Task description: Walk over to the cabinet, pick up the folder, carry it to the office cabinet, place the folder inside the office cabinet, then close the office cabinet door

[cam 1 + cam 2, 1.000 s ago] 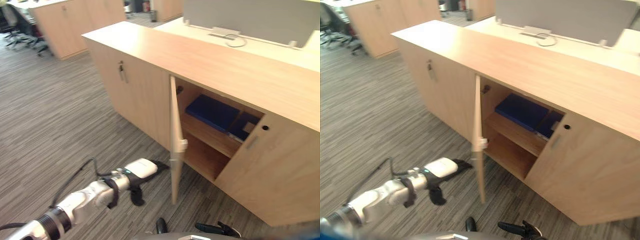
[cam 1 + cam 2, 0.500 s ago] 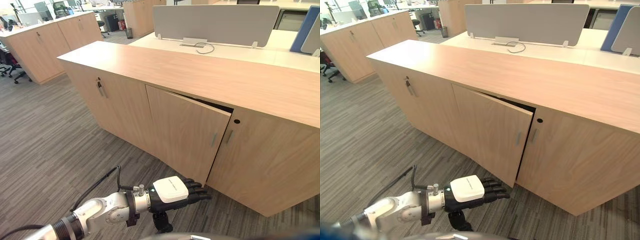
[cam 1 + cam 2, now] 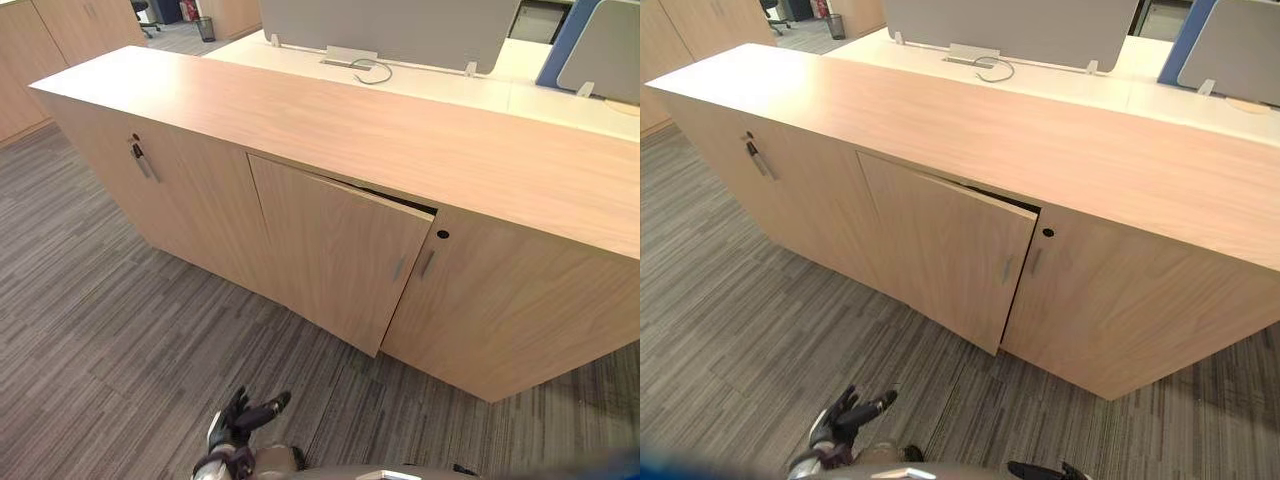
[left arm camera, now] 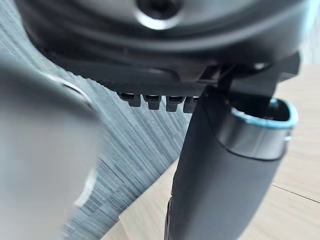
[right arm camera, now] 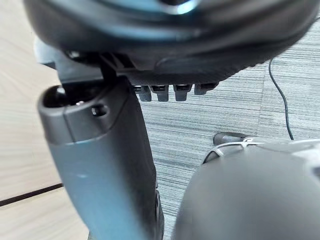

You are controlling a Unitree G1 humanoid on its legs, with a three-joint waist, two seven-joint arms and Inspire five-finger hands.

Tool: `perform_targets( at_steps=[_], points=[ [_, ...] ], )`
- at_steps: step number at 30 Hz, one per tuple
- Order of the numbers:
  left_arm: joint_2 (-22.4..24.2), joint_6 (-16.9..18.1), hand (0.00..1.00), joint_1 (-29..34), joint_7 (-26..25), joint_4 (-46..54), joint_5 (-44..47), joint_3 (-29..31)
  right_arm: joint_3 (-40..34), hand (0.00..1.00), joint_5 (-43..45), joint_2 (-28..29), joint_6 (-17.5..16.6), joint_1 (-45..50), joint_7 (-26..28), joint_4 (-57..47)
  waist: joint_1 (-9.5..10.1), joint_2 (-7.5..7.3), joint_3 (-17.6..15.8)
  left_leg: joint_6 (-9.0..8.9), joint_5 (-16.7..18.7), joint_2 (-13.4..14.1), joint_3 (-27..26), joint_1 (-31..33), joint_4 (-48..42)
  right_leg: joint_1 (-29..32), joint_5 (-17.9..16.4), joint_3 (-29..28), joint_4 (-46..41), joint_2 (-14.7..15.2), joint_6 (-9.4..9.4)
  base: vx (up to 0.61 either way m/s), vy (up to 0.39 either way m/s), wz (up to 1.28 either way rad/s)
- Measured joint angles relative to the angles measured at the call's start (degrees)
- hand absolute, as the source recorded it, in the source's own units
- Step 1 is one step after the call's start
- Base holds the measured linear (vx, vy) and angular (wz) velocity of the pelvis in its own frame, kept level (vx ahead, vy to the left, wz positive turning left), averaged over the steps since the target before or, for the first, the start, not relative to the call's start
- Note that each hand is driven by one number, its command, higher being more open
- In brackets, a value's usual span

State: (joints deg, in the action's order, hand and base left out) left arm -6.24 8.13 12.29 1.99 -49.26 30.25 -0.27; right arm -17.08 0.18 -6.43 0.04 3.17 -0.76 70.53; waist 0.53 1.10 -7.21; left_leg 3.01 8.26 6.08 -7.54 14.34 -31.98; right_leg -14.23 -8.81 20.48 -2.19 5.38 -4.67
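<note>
My left robot hand (image 3: 238, 428) hung low over the grey carpet (image 3: 100, 340), well apart from the office cabinet (image 3: 500, 320). Its fingers (image 3: 272, 404) were loosely spread, as far as I could make out from the head views, and they held nothing. My right robot hand (image 5: 100, 150) showed its thumb close up over that same carpet. It had nothing in its grasp that I could see, but how far open it was I could not tell.

And the door (image 3: 335, 260): not quite home! It stood ajar, hinged on its left. Its free right edge poked out from the cabinet front, and a thin dark gap (image 3: 405, 203) ran along its upper right corner. Its slim handle (image 3: 399, 268) sat just beside the handle of the neighbouring door (image 3: 428, 263), under a small round keyhole (image 3: 442, 234).

Where the folder lay, I could not tell. The cabinet's long wooden top (image 3: 350, 120) ran right across in front of me. Behind it were a grey desk screen (image 3: 390, 25) and a looped cable (image 3: 368, 70).
</note>
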Motion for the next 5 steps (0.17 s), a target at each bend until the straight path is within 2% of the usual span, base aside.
perform_targets(
  at_steps=[1, 2, 3, 5],
  points=[
    [0.2, 0.0, 1.00, 0.4, 0.5, 0.0, 0.8, 0.1, -0.1, 1.00, 0.0, -0.3, 0.1, -0.4, -0.1, 0.0, 0.49, 0.28, -0.3, -1.74, 0.6, -1.4, 5.7, 0.1, 0.1, 0.3, 0.3, -1.7, 0.1, -0.2, -0.17, -0.02, 0.110, -0.65],
    [1.5, 0.3, 1.00, 1.1, 0.9, 0.0, 1.1, 0.4, -1.7, 1.00, -0.1, -0.7, 0.2, -0.8, -0.2, 0.1, 1.18, 1.74, 0.6, -5.03, 2.5, -2.6, 13.2, -1.3, 3.3, 1.7, 0.5, -3.3, -0.1, -0.3, -0.30, -0.01, 0.119, -0.68],
    [2.2, 0.3, 1.00, 1.5, 1.0, 0.0, 1.1, 0.9, -2.7, 1.00, -0.1, -0.8, 0.2, -1.1, -0.4, 0.0, 1.26, 2.44, 0.8, -6.39, 3.4, -2.5, 15.3, -2.1, 5.2, 2.4, 0.5, -4.0, 0.0, -0.6, -0.37, 0.00, 0.084, -0.55],
    [3.0, 0.4, 1.00, 0.7, 1.1, -0.4, 1.3, 1.9, -5.4, 1.00, -0.1, -0.3, 0.7, -2.3, -0.6, 0.1, 1.12, 2.26, 0.6, -5.98, 1.8, -3.1, 14.3, -3.0, 8.5, 3.5, 1.5, -4.9, -0.1, 0.3, -0.90, -0.02, 0.041, -0.24]
  ],
)
